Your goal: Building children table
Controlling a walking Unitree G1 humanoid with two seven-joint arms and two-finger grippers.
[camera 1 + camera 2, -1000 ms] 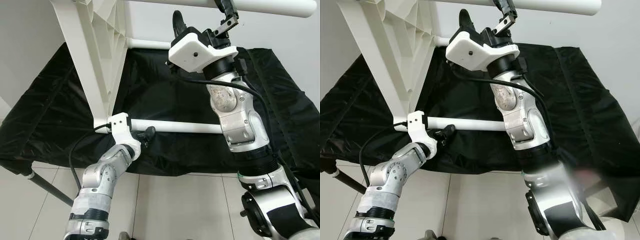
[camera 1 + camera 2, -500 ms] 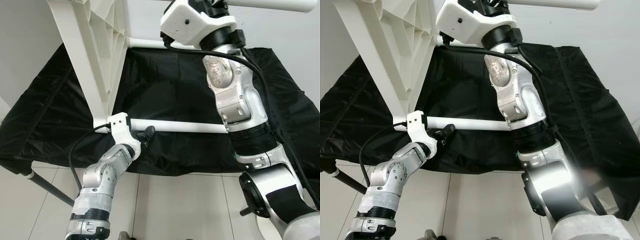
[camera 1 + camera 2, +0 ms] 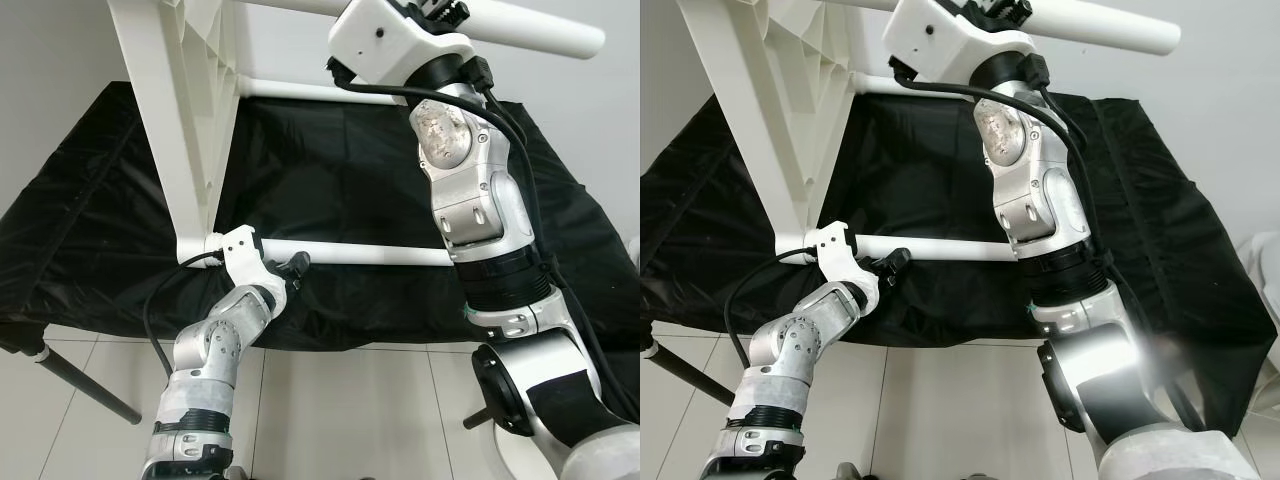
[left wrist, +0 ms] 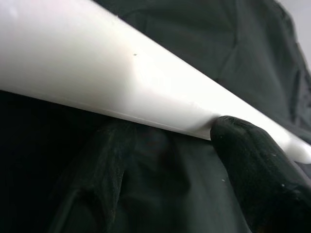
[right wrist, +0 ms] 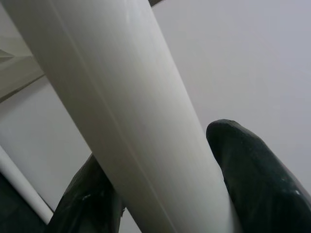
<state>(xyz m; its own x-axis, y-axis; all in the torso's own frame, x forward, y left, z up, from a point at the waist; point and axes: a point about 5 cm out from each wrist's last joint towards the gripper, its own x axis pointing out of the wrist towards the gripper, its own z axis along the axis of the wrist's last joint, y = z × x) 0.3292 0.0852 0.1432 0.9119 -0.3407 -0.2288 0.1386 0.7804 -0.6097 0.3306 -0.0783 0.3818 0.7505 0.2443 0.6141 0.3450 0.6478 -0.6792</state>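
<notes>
Left gripper (image 3: 292, 268) clamped on lower leg (image 3: 370, 254) near tabletop (image 3: 185, 120). Right gripper (image 3: 440, 8) clamped on upper leg (image 3: 530, 30). Black cloth (image 3: 330, 190) spread beneath.

The room is bright, with soft, even light. The black cloth (image 3: 330, 200) soaks up light and looks very dark. A strong white glare sits on the right arm's shiny shell (image 3: 1110, 355), low down and far from its claw. Close to the left claw (image 4: 160, 160), the white pole (image 4: 97, 73) is blurry and washed out, and one finger (image 4: 92, 179) is lost in shadow.
</notes>
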